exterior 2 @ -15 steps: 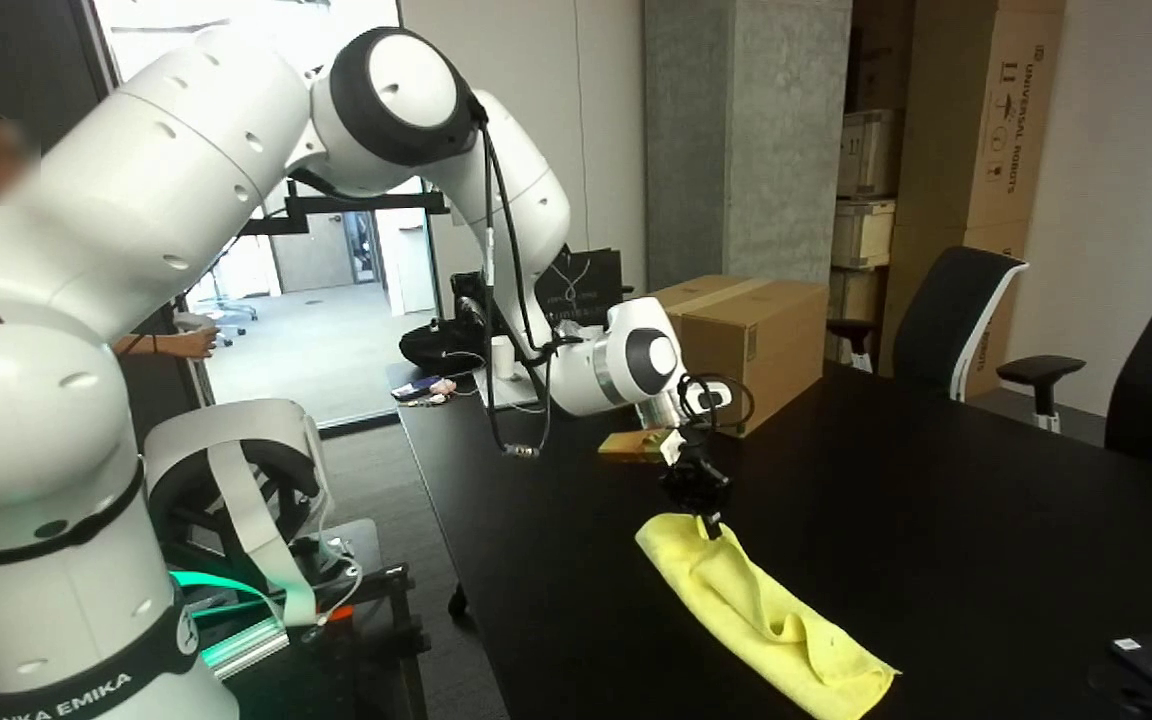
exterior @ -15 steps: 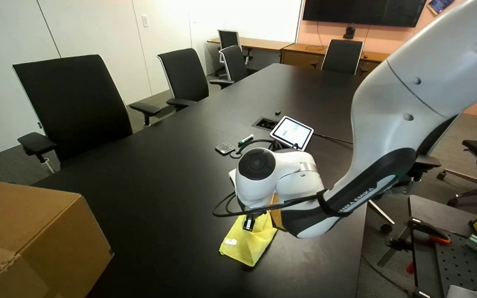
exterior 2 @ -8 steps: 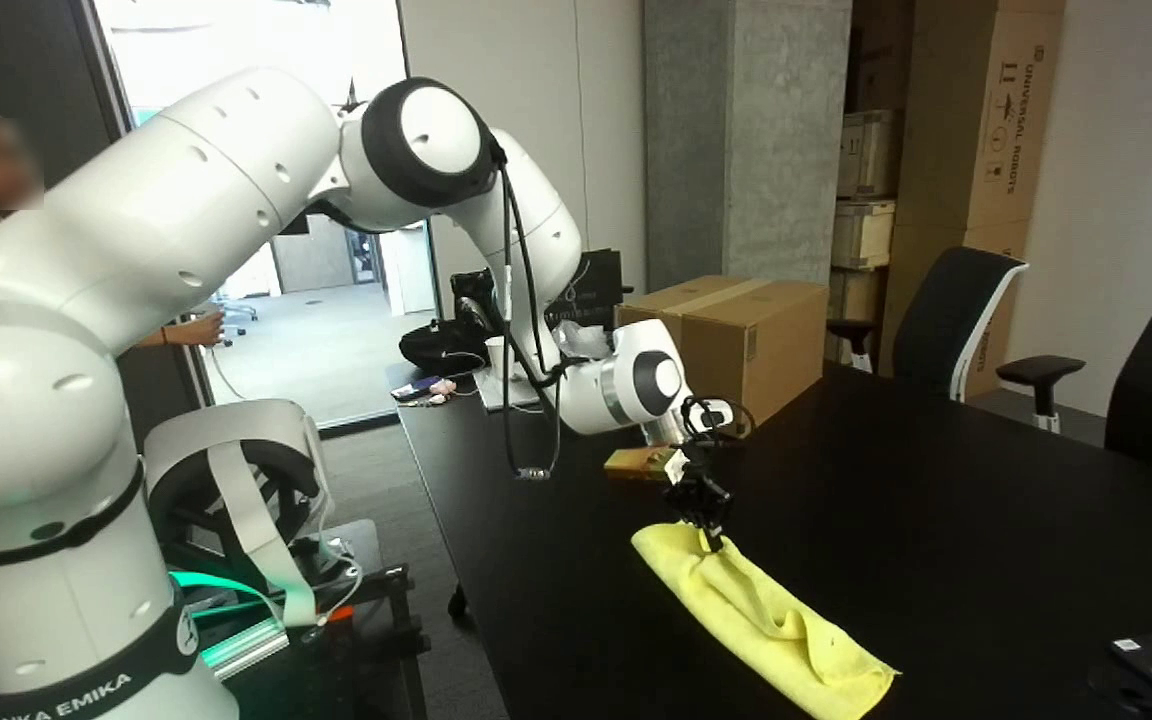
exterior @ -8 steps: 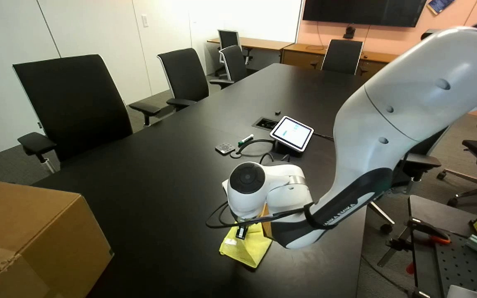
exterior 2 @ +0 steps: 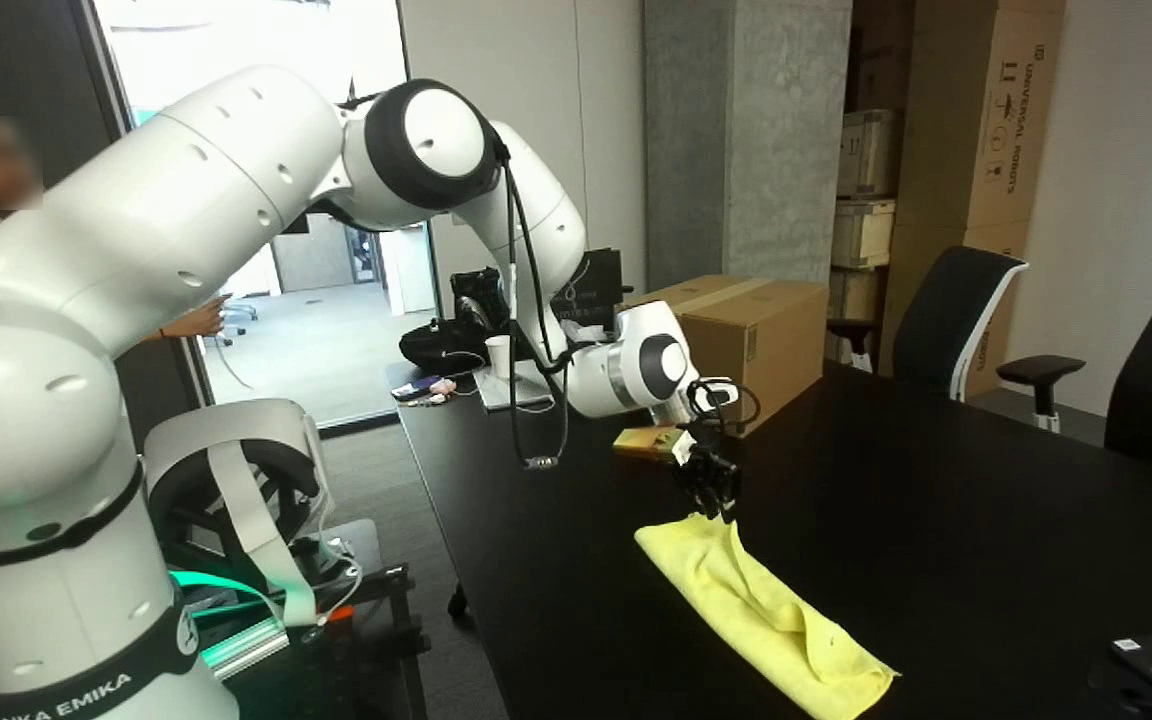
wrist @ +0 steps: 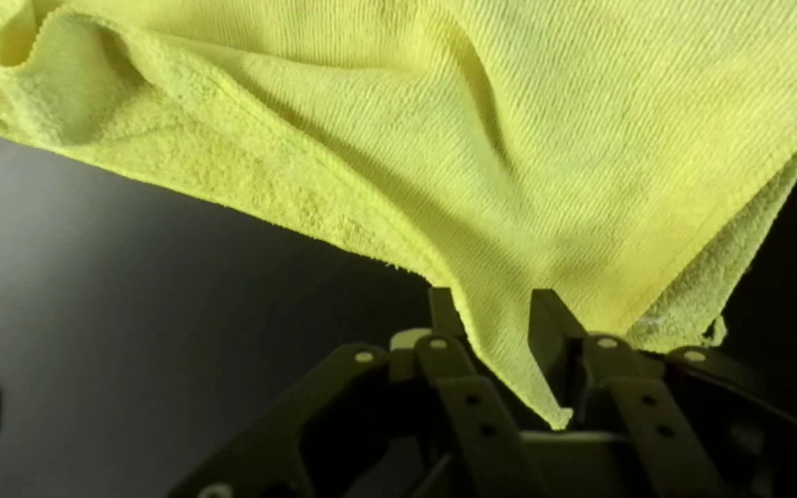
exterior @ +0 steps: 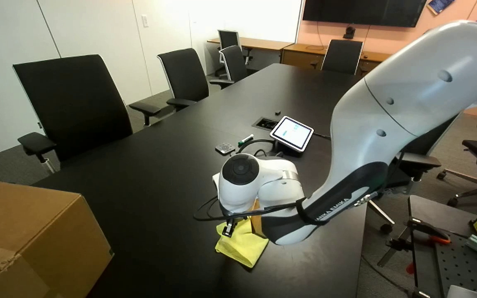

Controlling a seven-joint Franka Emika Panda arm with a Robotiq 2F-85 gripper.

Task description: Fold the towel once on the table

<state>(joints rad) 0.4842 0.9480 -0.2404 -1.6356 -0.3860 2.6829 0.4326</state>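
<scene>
Since the towel (exterior 2: 766,615) lies doubled into a long strip, slanting from below the centre down to the lower right in an exterior view, you probably have most of the single fold made; it rests on the tabletop (exterior: 172,178), spread dark around it in both exterior views. In the wrist view the ribbed layer is uppermost, and a fuzzier layer shows past it along the left and again at the lower right, so the edges don't quite meet; the upper layer's corner runs to the lower middle of the frame, presumably because that is the point by which you bring the layer over. Your hand (wrist: 494,297) has its fingers (wrist: 554,339) moderately apart, with a plain gap between them; the corner passes through that gap and may brush either side, yet nothing looks clamped; whether this spacing serves a release or a fresh pinch, I can't tell; if you do lift away, a snagged corner could drag the fold askew.
</scene>
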